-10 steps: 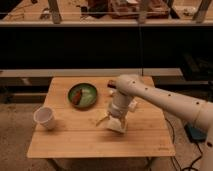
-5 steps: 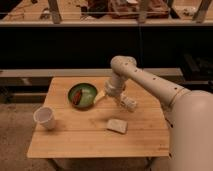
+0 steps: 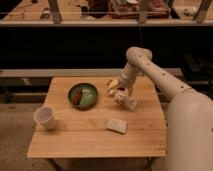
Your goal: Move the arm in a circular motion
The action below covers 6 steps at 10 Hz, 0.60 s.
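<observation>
I judged the arm mid-circle, reaching from the right over the bench; its gripper hung beside the green plate. The fingers were spread open. Next, arc clear of the plate.

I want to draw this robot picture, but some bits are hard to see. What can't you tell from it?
- Gripper, camera view: it hangs over the table right of the green bowl; too blurred to judge its state.
- The arm: its lower part runs off the right and bottom edges.
- The dark food in the bowl: too small to name.
- The flat pale thing: too blurred to name.
</observation>
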Tool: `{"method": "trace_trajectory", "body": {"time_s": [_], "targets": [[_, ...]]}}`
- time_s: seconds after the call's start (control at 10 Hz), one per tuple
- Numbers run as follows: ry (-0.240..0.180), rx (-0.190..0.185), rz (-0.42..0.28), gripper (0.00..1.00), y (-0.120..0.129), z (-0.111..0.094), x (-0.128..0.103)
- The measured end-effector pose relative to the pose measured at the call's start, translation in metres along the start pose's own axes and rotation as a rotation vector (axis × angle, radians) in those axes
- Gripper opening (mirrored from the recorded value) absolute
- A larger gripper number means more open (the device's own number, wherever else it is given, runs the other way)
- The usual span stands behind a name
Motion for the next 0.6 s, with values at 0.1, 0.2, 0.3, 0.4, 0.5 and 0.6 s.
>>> {"method": "trace_trajectory", "body": {"time_s": [0.1,0.2,0.3,0.4,0.5,0.6], "targets": [[0.018,-0.006,0.059,0.8,0.025,-0.008,-0.007],[0.032,-0.006,0.099,0.8,0.039,-0.013,-0.017],[0.04,-0.002,0.13,0.8,0.05,-0.015,-0.029],[0.043,0.002,0.167,0.8,0.062,-0.015,-0.054],[0.038,0.003,0.189,0.8,0.068,-0.012,-0.08],[0.031,0.005,0.203,0.8,0.068,-0.009,-0.1]]}}
